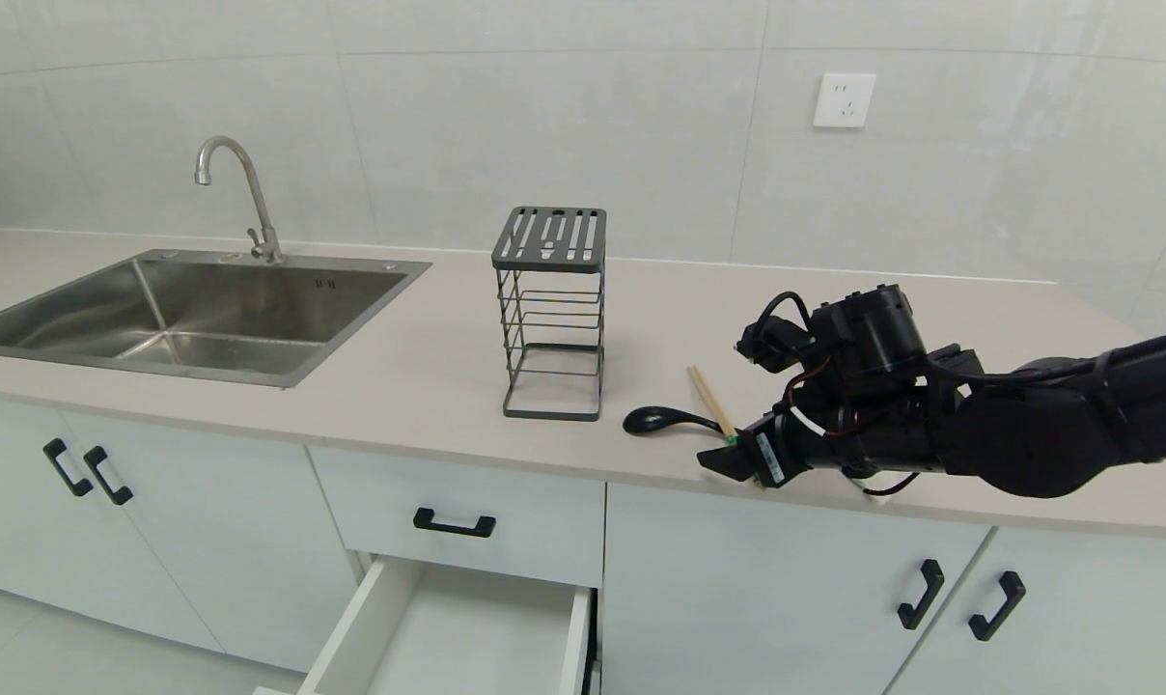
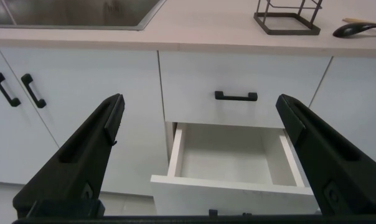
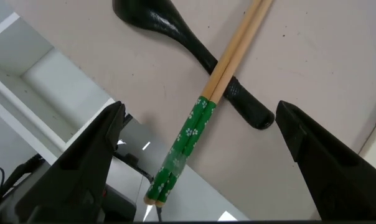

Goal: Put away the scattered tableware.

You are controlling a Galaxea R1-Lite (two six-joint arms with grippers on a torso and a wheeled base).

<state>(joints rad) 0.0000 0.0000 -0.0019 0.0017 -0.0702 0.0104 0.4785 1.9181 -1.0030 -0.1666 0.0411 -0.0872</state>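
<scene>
A pair of wooden chopsticks (image 1: 709,400) (image 3: 228,61) with green patterned ends lies on the beige counter (image 1: 429,367), crossing the handle of a black spoon (image 1: 656,420) (image 3: 175,31). The green ends stick out past the counter's front edge. My right gripper (image 1: 730,461) (image 3: 199,107) is open at that edge, one finger on each side of the green ends, touching neither. My left gripper (image 2: 199,98) is open and holds nothing; it hangs low in front of the cabinets, facing the open white drawer (image 2: 228,155) (image 1: 448,627). The spoon (image 2: 359,28) also shows up on the counter.
A dark wire rack (image 1: 550,314) (image 2: 286,22) stands on the counter left of the spoon. A steel sink (image 1: 187,314) with a tap (image 1: 240,193) is at the far left. A shut drawer with a black handle (image 1: 454,524) sits above the open one.
</scene>
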